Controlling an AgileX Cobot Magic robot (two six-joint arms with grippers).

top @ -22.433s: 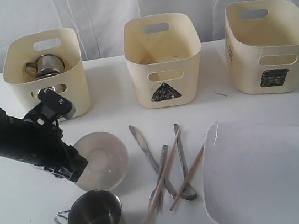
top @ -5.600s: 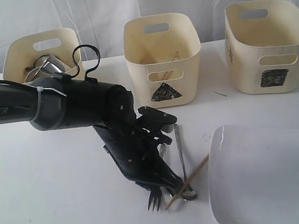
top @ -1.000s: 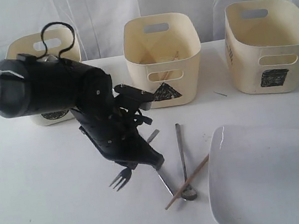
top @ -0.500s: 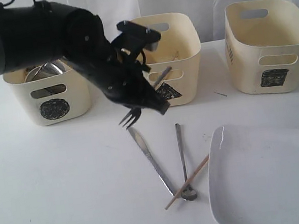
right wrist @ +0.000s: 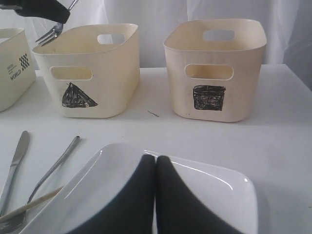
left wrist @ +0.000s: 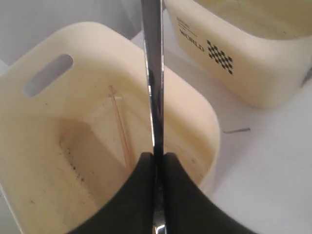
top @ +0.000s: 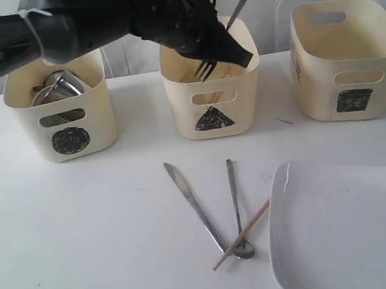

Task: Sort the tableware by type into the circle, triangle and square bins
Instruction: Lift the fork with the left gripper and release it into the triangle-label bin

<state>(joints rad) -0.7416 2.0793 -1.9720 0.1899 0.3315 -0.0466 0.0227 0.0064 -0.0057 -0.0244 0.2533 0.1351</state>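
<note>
My left gripper [top: 237,52] is shut on a steel fork [top: 203,69] and holds it above the open top of the triangle bin [top: 211,118]. In the left wrist view the fork's handle [left wrist: 153,73] runs out from between the fingers over that bin's inside, where a wooden chopstick [left wrist: 122,131] lies. A knife [top: 192,202], a spoon [top: 235,203] and another chopstick [top: 240,235] lie on the table. The circle bin [top: 70,140] holds steel mugs [top: 62,85]. My right gripper [right wrist: 156,158] is shut, held still well above the table.
The square bin [top: 354,100] stands at the back right with nothing showing inside. The white plate [top: 349,230] fills the front right corner. A small dark sliver [top: 285,121] lies between the triangle and square bins. White curtains hang behind the bins.
My left arm has lifted the fork from just above the table near the knife and carried it up and back, over the triangle bin. The plate and remaining cutlery have not moved.
</note>
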